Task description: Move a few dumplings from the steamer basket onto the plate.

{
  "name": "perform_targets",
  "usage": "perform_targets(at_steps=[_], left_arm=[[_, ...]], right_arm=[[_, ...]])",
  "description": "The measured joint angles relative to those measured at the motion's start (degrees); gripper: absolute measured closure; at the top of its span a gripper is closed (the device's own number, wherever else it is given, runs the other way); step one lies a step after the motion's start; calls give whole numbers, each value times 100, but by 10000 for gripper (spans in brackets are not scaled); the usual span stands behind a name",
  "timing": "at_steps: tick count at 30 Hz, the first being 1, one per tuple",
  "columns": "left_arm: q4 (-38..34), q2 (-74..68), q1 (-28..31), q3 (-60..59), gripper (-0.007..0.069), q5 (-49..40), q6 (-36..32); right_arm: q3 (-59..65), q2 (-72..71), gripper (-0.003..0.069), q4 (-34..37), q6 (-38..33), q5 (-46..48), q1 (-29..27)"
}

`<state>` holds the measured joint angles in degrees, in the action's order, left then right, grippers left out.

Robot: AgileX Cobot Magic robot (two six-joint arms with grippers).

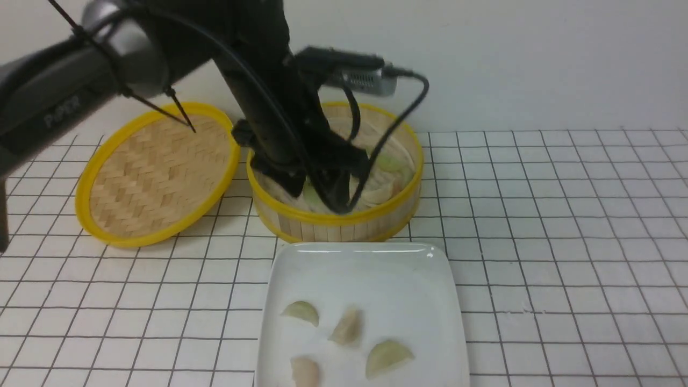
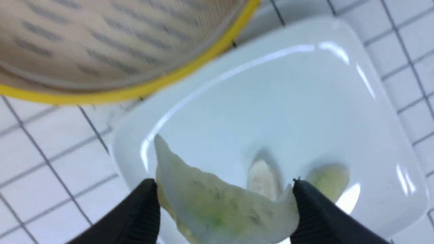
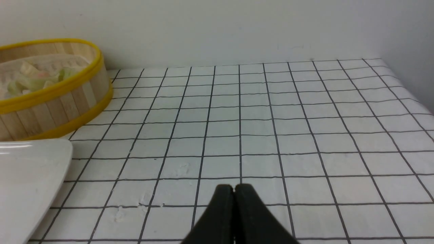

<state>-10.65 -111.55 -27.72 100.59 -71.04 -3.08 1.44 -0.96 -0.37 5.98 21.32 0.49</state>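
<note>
My left gripper [image 1: 318, 196] hangs over the plate's back edge, outside the steamer basket [image 1: 333, 223], shut on a pale green dumpling [image 2: 220, 206] that spans the gap between both black fingers. More dumplings [image 1: 389, 164] lie in the basket. The white square plate [image 1: 365, 263] sits right in front of the basket and carries several dumplings [image 1: 302, 312]. In the left wrist view, the plate [image 2: 288, 101] lies beyond the held dumpling. My right gripper [image 3: 234, 188] is shut and empty over bare tabletop, well to the right of the basket [image 3: 61, 101]. It does not show in the front view.
The flat woven lid [image 1: 156, 172] with a yellow rim leans against the basket's left side. A white wall stands close behind both. The gridded tabletop [image 1: 564, 242] stretches to the right of the plate.
</note>
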Motion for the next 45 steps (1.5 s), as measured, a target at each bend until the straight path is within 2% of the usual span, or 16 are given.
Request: perform_targets(at_steps=[4, 10, 15, 18, 20, 23, 24, 25, 27, 29, 34, 35, 36, 44, 45], left_arm=[[34, -416, -273, -396, 193, 157, -272], [104, -912, -342, -401, 193, 580, -343], [120, -987, -342, -330, 116, 434, -286], [189, -987, -342, -100, 108, 206, -180], [294, -987, -342, 100, 139, 190, -127], [341, -889, -342, 242, 234, 190, -98], [341, -807, -342, 249, 279, 181, -85], [346, -633, -342, 249, 376, 159, -60], [352, -295, -342, 222, 523, 116, -55], [335, 188, -342, 132, 592, 102, -6], [279, 1736, -342, -494, 631, 118, 145], [195, 2359, -342, -893, 631, 398, 139], [195, 2359, -342, -893, 631, 398, 139], [-224, 5436, -342, -3450, 631, 2725, -195], [-224, 5500, -342, -3499, 631, 2760, -194]], right_arm=[[0, 0, 669, 0, 0, 0, 0], [0, 0, 669, 0, 0, 0, 0], [0, 0, 669, 0, 0, 0, 0], [0, 0, 669, 0, 0, 0, 0], [0, 0, 669, 0, 0, 0, 0], [0, 0, 669, 0, 0, 0, 0], [0, 0, 669, 0, 0, 0, 0], [0, 0, 669, 0, 0, 0, 0], [0, 0, 669, 0, 0, 0, 0], [0, 0, 669, 0, 0, 0, 0], [0, 0, 669, 0, 0, 0, 0], [0, 0, 669, 0, 0, 0, 0], [0, 0, 669, 0, 0, 0, 0], [0, 0, 669, 0, 0, 0, 0], [0, 0, 669, 0, 0, 0, 0]])
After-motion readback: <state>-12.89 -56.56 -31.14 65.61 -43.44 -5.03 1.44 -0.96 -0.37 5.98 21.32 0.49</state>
